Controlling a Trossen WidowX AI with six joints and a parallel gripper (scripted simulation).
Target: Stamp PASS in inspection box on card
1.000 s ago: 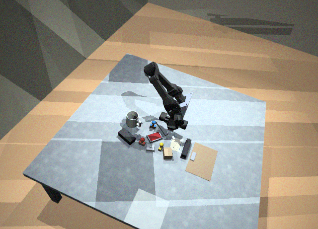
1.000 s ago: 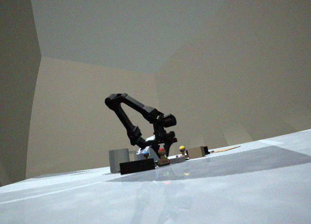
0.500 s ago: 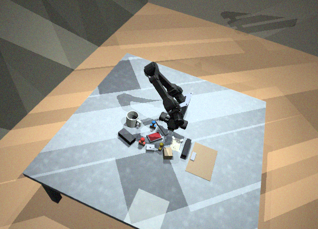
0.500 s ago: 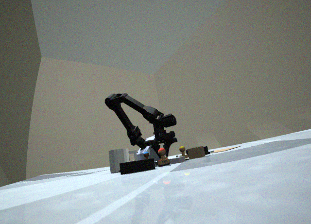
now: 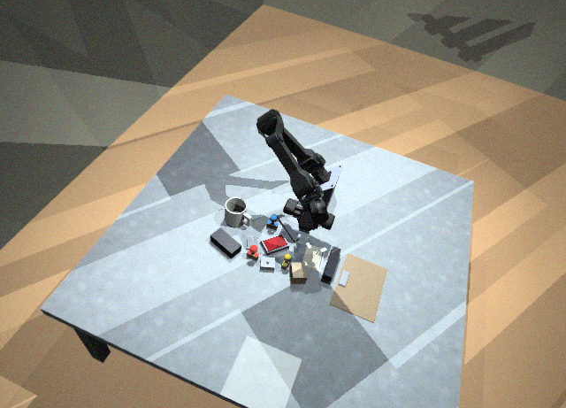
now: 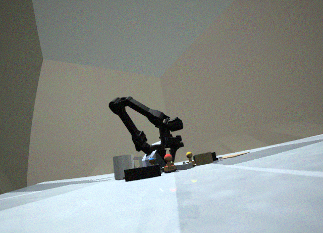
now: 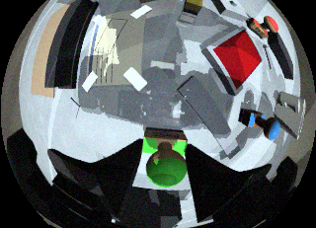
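My gripper point(image 5: 307, 228) point(image 7: 165, 145) is shut on the green-knobbed stamp point(image 7: 166, 170), low at the bench. The stamp's block points away from the palm in the wrist view; its lettering is unreadable and its underside hidden. The red ink pad point(image 5: 274, 243) point(image 7: 237, 57) lies open, up and right of the gripper in the wrist view. The cream card point(image 5: 314, 256) point(image 7: 129, 65) lies up and left there, with white pieces around it; I cannot make out its inspection box clearly. Blue point(image 5: 273, 219) point(image 7: 271, 129), red point(image 5: 253, 249) point(image 6: 168, 157) and yellow point(image 5: 286, 257) point(image 6: 189, 154) knobbed stamps stand apart.
A dark bar point(image 5: 331, 265) point(image 7: 74, 45) stands between the card and a tan board point(image 5: 363, 291). A tan block point(image 5: 298, 273) point(image 6: 203, 158) is beside the yellow stamp. A mug point(image 5: 234, 215) point(image 6: 121, 168) and a black box point(image 5: 225, 242) point(image 6: 143, 173) are beyond the pad.
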